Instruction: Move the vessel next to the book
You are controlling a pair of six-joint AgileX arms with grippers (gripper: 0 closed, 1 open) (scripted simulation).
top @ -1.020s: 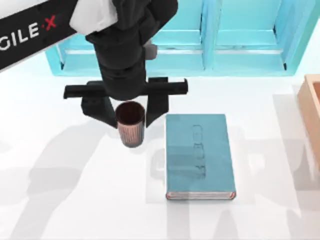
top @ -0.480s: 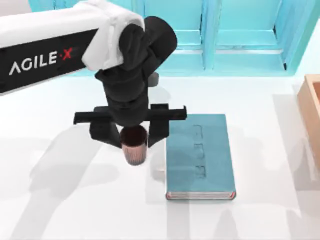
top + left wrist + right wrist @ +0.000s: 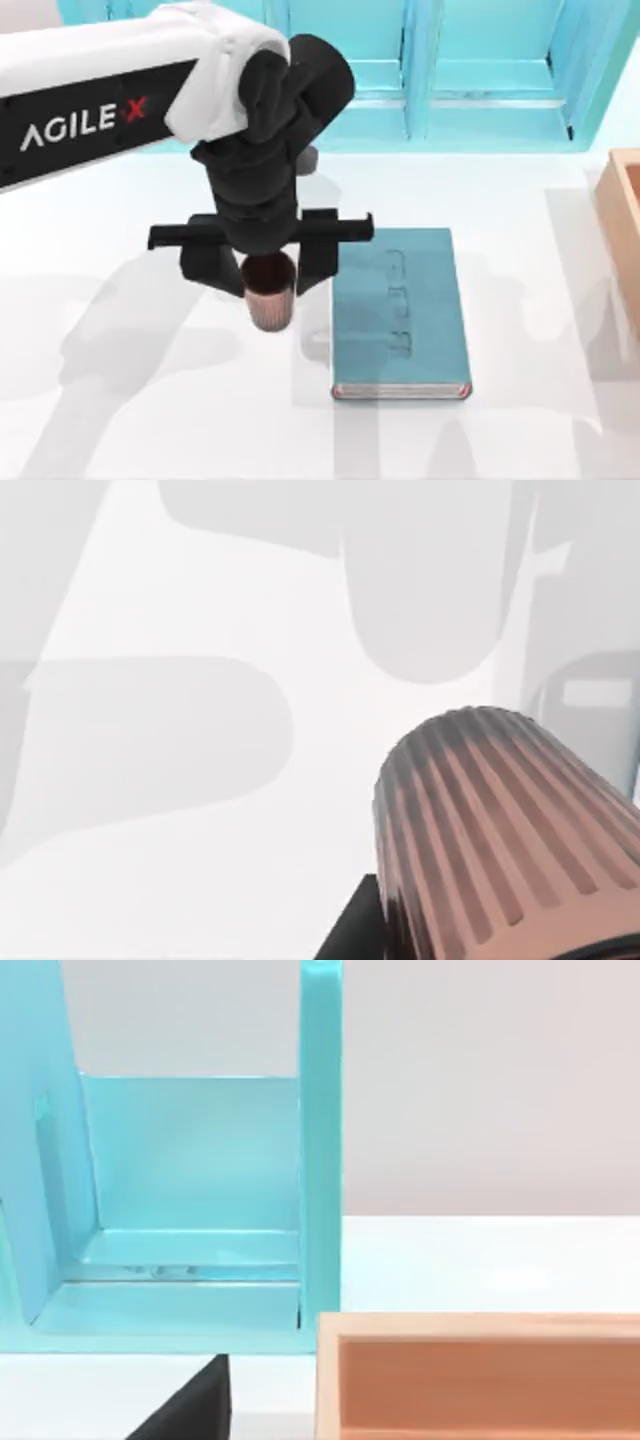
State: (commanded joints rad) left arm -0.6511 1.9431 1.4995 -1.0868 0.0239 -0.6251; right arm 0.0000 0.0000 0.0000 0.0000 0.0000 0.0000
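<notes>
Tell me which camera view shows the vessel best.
The top view: the vessel sits between the left end effector's fingers, beside the book. The left wrist view shows its ribbed side close up.

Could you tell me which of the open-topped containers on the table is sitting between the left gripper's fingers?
The small ribbed pinkish-brown cup, beside the teal book; the tan wooden box sits at the table's right edge.

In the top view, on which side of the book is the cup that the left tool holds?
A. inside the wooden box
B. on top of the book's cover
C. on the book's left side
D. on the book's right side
C: the left tool grips the cup just left of the book.
</notes>
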